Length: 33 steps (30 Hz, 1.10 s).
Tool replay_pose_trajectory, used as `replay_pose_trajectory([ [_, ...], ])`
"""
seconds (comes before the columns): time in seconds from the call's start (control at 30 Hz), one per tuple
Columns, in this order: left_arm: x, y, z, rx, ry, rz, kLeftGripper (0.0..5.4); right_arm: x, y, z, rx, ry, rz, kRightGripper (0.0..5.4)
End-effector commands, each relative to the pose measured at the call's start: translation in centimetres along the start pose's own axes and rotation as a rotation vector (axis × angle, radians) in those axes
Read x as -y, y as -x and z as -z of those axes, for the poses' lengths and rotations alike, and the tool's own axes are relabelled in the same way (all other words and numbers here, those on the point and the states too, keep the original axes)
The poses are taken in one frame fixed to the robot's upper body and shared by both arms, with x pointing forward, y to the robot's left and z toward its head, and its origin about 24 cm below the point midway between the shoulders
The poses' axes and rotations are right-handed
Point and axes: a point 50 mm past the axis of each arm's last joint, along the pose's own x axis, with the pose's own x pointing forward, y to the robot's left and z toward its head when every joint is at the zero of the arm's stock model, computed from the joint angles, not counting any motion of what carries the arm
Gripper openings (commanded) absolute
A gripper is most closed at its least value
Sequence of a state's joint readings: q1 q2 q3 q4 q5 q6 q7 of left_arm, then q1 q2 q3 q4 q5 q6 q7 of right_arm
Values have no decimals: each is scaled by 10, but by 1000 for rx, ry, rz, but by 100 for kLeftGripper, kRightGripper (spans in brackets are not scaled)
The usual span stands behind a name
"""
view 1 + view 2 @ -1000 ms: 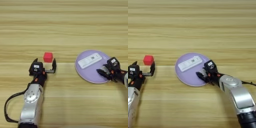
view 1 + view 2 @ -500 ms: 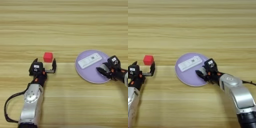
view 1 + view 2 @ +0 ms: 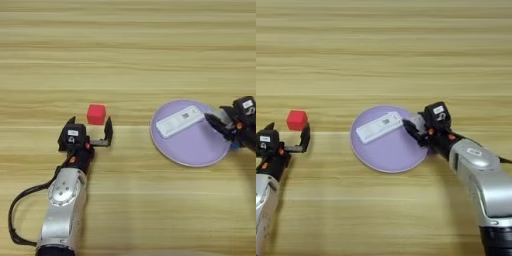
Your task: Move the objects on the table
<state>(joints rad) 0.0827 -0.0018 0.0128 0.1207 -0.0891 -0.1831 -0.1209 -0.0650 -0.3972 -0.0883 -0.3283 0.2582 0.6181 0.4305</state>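
A small red cube (image 3: 96, 114) sits on the table (image 3: 130, 55), just beyond my left gripper (image 3: 89, 128). That gripper is open, its two fingers spread to either side of the cube's near face without touching it. To the right lies the round lilac plate (image 3: 192, 150) with the white oblong device (image 3: 179, 120) slanted across its far half. My right gripper (image 3: 412, 130) reaches in over the plate's right rim, its tip close to the device's right end. A small grey piece (image 3: 418, 121) shows beside that tip.
My left forearm (image 3: 65, 200) runs down to the front edge with a black cable looping at its left. The right forearm (image 3: 481, 175) fills the lower right corner. Bare wood stretches across the far half of the table.
My right gripper has lifted and moved away toward the plate's right rim. The left arm and the cube have stayed put.
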Motion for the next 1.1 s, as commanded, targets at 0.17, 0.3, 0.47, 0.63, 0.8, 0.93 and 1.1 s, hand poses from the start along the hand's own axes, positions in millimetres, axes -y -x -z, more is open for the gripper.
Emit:
replay_pose_trajectory([
  [0.17, 1, 0, 1, -1, 5, -5, 540, 29, 18, -3, 39, -4, 144, 247],
  [0.3, 1, 0, 1, -1, 5, -5, 540, 42, 26, 2, 37, -26, 199, 247],
  [0.47, 0, 0, 1, 0, 5, -4, 540, 59, 33, 14, 2, -26, 287, 247],
  [0.63, 0, -1, 1, 0, 5, -5, 540, 63, 31, 25, -26, -48, 302, 247],
  [0.8, -1, -2, 0, 2, 4, -5, 540, 64, 24, 39, -65, -75, 293, 247],
  [0.93, 0, -3, 0, 3, 5, -5, 540, 61, 17, 48, -88, -88, 276, 247],
  [1.1, 0, -3, 0, 4, 5, -5, 540, 62, 14, 54, -111, -63, 291, 247],
])
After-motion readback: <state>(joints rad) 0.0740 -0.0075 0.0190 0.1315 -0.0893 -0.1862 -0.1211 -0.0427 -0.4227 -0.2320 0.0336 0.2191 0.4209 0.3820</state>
